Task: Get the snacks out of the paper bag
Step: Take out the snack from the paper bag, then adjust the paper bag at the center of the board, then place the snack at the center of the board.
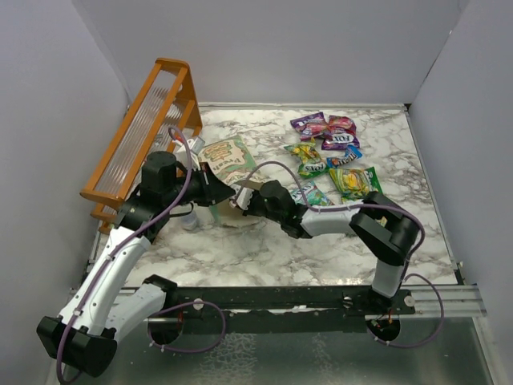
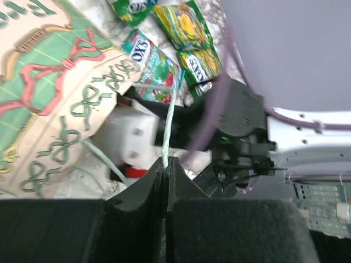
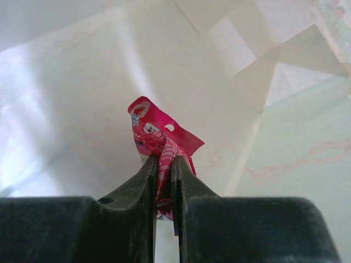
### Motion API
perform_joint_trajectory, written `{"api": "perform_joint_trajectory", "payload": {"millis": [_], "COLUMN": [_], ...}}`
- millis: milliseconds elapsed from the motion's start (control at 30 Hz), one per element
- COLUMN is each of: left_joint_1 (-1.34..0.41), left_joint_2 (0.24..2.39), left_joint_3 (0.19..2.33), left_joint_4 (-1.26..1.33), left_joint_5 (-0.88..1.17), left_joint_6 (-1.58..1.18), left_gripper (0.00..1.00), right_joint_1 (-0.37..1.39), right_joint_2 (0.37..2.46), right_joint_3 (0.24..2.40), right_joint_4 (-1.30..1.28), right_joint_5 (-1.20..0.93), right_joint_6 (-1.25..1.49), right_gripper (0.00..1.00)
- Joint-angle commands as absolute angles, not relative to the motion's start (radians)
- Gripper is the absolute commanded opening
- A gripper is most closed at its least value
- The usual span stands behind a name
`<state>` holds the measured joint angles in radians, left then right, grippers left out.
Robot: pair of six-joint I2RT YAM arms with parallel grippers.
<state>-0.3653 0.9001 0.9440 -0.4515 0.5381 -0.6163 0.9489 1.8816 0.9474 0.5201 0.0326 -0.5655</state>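
Pink-red snack packet [image 3: 156,129] is recorded pinched at its lower end in the right gripper [image 3: 163,164]. The jaws are all but shut, with only the crumpled film between them. In the right wrist view the packet is surrounded by the cream-white inside of the paper bag [image 1: 227,159], so it is held within the bag, upper end free and folded over.

The bag is lying on its side on the marble surface [image 1: 240,249], left of centre, printed side up with green and pink bows showing. Its mouth is turned toward the near right, and the right gripper is pushed into it from that side.

The left gripper [image 2: 165,161] is closed tight on a thin pale string handle [image 2: 171,109], which is drawn taut from the fingertips up to the bag's edge. A second loop of string is seen slack just left of it.

Other snacks are noted outside the bag, in a loose cluster on the surface to its right:
- purple packet [image 1: 308,123], farthest back
- second pink-red packet [image 1: 342,124], touching a second purple packet [image 1: 341,141]
- yellow-green packet [image 1: 309,158], beside a blue packet [image 1: 345,156]
- larger yellow-green packet [image 1: 354,181], nearer the right edge
- green packet [image 1: 311,192], closest to the bag, just beside the right arm's wrist

An orange wooden rack [image 1: 144,128] is set against the left wall, just beside the bag's far left side and behind the left arm.
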Motion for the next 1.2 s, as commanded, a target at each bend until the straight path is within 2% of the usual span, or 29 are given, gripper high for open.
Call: {"api": "perform_joint_trajectory", "payload": {"millis": [0,233,367,633,833,1033,1167], "left_joint_1": [-0.362,-0.362,-0.362,-0.362,-0.362,-0.362,-0.362], "left_joint_2": [0.896,0.926,0.952,1.028,1.123,1.223,1.227], "left_joint_3": [0.967,0.971,0.994,1.074,1.202,1.329,1.324], "left_joint_4": [-0.405,-0.329,-0.28,-0.178,0.007,0.128,0.123], "left_joint_5": [0.536,0.575,0.612,0.688,0.755,0.767,0.73], "left_joint_6": [-0.637,-0.672,-0.692,-0.747,-0.874,-0.959,-0.948], "left_gripper": [0.0,0.0,0.0,0.0,0.0,0.0,0.0], "right_joint_1": [0.96,0.96,0.96,0.96,0.96,0.96,0.96], "right_joint_2": [1.67,1.376,1.187,0.821,0.626,0.546,0.553], "right_joint_3": [0.875,0.761,0.687,0.681,0.696,0.671,0.67], "right_joint_4": [0.504,0.33,0.255,-0.033,-0.114,-0.092,-0.103], "right_joint_5": [-0.098,-0.299,-0.316,-0.143,0.058,0.267,0.344], "right_joint_6": [-0.467,-0.426,-0.378,-0.417,-0.39,-0.325,-0.277], "right_gripper": [0.01,0.01,0.01,0.01,0.01,0.01,0.01]}}
